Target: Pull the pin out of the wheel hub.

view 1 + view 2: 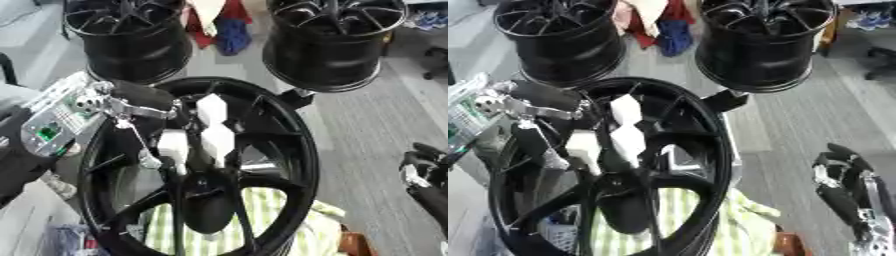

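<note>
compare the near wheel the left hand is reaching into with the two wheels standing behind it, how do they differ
The near wheel shows its spoked face to the camera, with white blocks at its centre; the two far wheels show their spoked faces on top and the outer sides of their barrels.
The left hand reaches into the near wheel; nothing touches the far wheels.
All three are black.

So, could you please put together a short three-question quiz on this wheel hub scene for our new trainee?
1. True or false: the left hand reaches into the middle of the near wheel hub.
2. How many other black wheels stand behind it?
3. Where is the right hand? A) on the hub B) at the lower right, away from the hub C) out of view

Key: 1 true; 2 two; 3 B.
</note>
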`<state>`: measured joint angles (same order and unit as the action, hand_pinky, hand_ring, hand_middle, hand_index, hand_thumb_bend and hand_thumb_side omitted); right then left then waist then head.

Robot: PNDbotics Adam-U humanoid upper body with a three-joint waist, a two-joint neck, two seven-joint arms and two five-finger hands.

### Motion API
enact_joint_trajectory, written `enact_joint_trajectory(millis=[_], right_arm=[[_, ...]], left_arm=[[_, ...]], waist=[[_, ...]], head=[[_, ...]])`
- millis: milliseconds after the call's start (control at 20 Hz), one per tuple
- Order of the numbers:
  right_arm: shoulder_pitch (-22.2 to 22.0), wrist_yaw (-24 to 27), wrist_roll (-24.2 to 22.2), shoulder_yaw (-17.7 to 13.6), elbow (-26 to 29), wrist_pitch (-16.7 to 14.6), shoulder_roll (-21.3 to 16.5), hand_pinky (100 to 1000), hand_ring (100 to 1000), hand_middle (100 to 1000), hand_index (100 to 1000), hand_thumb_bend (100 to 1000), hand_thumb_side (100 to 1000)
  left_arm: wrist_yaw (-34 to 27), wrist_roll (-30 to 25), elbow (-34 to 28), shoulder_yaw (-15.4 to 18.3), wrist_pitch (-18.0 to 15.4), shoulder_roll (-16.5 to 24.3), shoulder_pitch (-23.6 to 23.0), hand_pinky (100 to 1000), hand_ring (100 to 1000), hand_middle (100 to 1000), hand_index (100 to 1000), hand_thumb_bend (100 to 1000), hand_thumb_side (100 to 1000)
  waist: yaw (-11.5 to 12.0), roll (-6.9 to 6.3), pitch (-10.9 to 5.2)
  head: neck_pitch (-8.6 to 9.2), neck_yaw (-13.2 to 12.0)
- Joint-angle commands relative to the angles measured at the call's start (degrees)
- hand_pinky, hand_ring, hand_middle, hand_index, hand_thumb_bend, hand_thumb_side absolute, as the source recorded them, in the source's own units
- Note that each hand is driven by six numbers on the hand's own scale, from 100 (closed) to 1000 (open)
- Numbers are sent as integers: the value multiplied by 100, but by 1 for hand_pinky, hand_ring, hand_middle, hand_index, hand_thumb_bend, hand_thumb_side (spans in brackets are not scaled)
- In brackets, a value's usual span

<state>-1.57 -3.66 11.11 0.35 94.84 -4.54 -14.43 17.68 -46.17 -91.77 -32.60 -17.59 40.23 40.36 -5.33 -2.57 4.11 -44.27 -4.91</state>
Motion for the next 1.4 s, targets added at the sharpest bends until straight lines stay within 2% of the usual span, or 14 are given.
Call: enact_joint_trajectory(millis=[50, 250, 400, 600, 750, 900, 1050, 1200, 1400], right_arm=[[43, 1, -21, -17, 60, -14, -101, 716, 613, 680, 809, 100, 321], [42, 1, -19, -22, 58, -15, -105, 716, 613, 680, 809, 100, 320], [34, 2, -19, -24, 55, -14, -109, 716, 613, 680, 809, 100, 320], [22, 0, -10, -40, 52, -14, -118, 716, 613, 680, 809, 100, 320], [11, -4, 9, -59, 51, -14, -124, 716, 613, 680, 809, 100, 320], [0, -10, 46, -100, 40, -15, -126, 716, 613, 679, 809, 100, 320], [-1, -17, 71, -124, 40, -15, -121, 716, 613, 679, 809, 100, 320], [1, -18, 89, -141, 51, -13, -115, 717, 613, 680, 809, 100, 318], [-5, -16, 103, -155, 66, -5, -100, 717, 613, 680, 809, 100, 319]], left_arm=[[-137, -580, -93, 57, -573, 101, 109, 469, 372, 438, 646, 100, 114], [-384, -580, -281, 156, -482, 188, 139, 395, 299, 385, 599, 100, 152], [-609, -580, -524, 338, -387, 326, 229, 392, 296, 382, 597, 100, 161], [-905, -580, -889, 898, -202, 685, 385, 399, 297, 384, 603, 100, 159], [-1065, -544, -1107, 1323, -61, 979, 315, 402, 298, 386, 605, 100, 157], [-994, 39, -1041, 2116, 165, 1580, -219, 408, 301, 393, 617, 100, 135], [-763, 540, -777, 2621, 342, 1941, -943, 407, 300, 399, 624, 100, 119], [-370, 915, -203, 2977, 532, 2021, -1647, 420, 310, 408, 633, 100, 105], [277, 1319, 866, 3307, 670, 1859, -2216, 459, 337, 451, 669, 100, 100]], waist=[[3, 13, -50], [16, 13, -59], [34, 13, -69], [86, 10, -87], [112, -2, -92], [224, -24, -102], [297, -12, -97], [345, 16, -86], [388, 53, -75]], head=[[15, -19], [15, -12], [15, -7], [15, 13], [15, 33], [15, 144], [17, 201], [35, 225], [40, 244]])
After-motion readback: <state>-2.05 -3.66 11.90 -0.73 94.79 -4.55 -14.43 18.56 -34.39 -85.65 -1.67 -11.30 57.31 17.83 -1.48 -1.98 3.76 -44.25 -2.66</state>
